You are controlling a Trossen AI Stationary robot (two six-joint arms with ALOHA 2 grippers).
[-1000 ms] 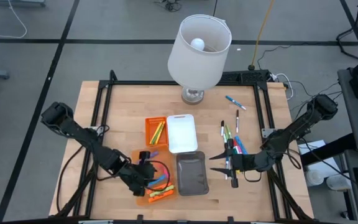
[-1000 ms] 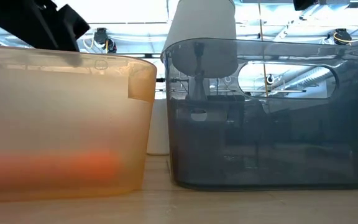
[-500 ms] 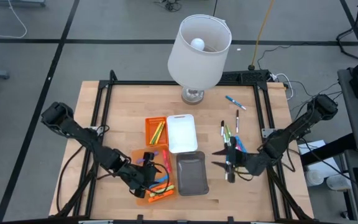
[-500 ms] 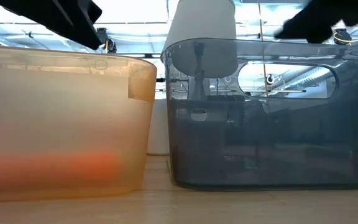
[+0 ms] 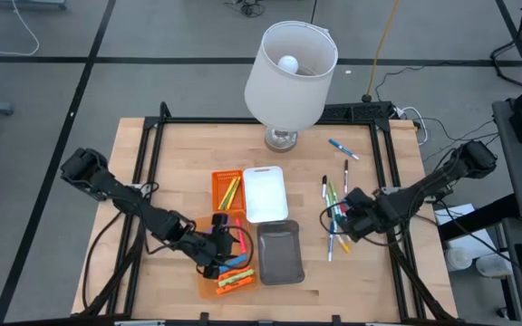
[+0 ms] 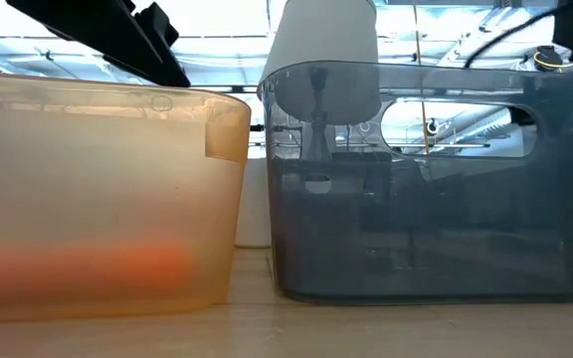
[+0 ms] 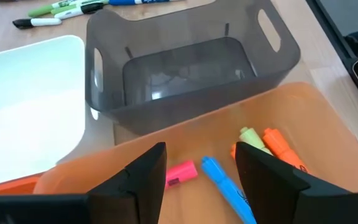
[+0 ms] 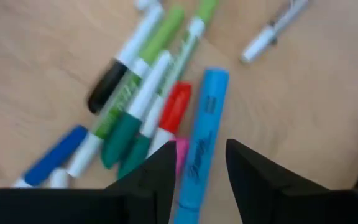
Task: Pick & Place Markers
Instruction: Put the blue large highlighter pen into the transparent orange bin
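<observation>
left hand [image 7: 197,165] open over orange tray [image 5: 208,284], nothing gripped | right hand [image 8: 199,165] open, empty, above markers [image 5: 337,210] right of grey tray [image 5: 280,253]

The high view looks straight down on the whole wooden bench [image 5: 170,172]. The low view, at bench height, sits close in front of the translucent grey plastic tray [image 6: 431,179], which the left wrist view shares.

Two dark, cabled, jointed arms
</observation>
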